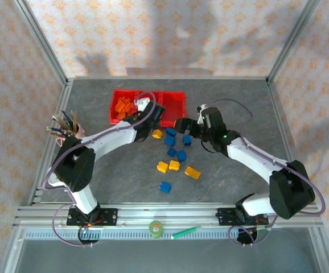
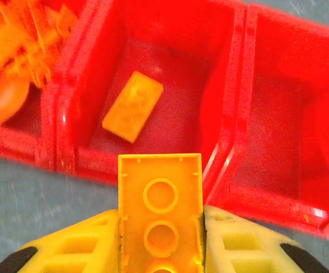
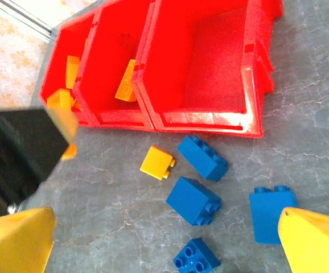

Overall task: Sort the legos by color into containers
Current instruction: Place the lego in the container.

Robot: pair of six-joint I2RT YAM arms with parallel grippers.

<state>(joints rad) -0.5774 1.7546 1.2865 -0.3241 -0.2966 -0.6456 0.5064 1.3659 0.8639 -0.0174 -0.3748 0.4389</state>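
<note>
Left gripper [image 2: 160, 230]: I see it clamped on a yellow brick [image 2: 160, 193], one finger [image 2: 85, 242] pressed to each long side. The brick's hollow underside faces my wrist camera.

Held brick, place: it sits at the near wall of the middle bin, its far end overlapping that wall in the left wrist view. From the top camera the left gripper [image 1: 147, 114] is at the near edge of the bins [image 1: 176, 95], about the middle of the row.

Bins: three red ones joined in a row [image 2: 233, 114], at the far side of the desk [image 1: 238, 102].

Left bin: orange pieces [image 2: 16, 51] piled together; I cannot separate them.

Middle bin: a second yellow brick [image 2: 132, 106] lies flat on the floor, turned at an angle to the walls.

Right gripper [image 3: 164, 239]: jaws spread wide, nothing between them. From above the right gripper [image 1: 181, 125] is just in front of the right bin, near side.

In front of the right bin: five blue bricks [image 3: 194, 200] on the desk, the nearest to the bins just short of its front wall [image 3: 204, 122]. A small yellow brick [image 3: 157, 161] lies just beside that one.

Further toward me from the bins: three more yellow bricks [image 1: 174, 165] and a lone blue brick [image 1: 164, 186], apart from each other on the desk.
</note>
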